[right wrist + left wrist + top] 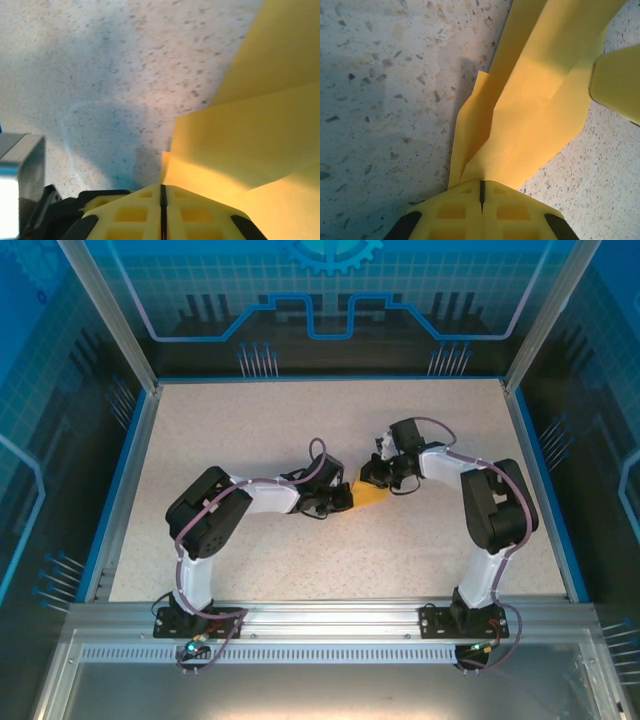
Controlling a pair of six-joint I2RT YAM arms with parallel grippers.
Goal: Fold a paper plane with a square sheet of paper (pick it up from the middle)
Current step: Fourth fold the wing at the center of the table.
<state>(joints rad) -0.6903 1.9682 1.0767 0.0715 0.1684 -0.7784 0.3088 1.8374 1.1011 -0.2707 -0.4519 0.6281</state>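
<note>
The paper (375, 497) is at the middle of the table (250, 430), between your left gripper (347, 498) and right gripper (375, 483), which meet nose to nose over it. It is not a plain square. In the left wrist view you see overlapping layers, a long crease running away from the fingers, and a smaller flap sticking out on the left. In the right wrist view, layers fan out to the right of the fingers. I judge the folding to be partway through, as no finished dart with a sharp point shows.

Your left gripper is closed, with only a thin dark seam between its yellow pads (505, 210). The narrow end of the paper runs into that seam, so it is pinching the paper there. Your right gripper is still closing, and a corner of the layers disappears between its pads (190, 212), so it appears to be about to grip the paper too, from the other end.

Holding both ends makes sense: one pinch anchors the layers so they cannot slide, while the other can pull or press a crease. The shadow beside the paper suggests it hangs just off the table, though I cannot be sure. The risk, as I read it, is tearing or skewing the thin paper if your arms pull unevenly.
</note>
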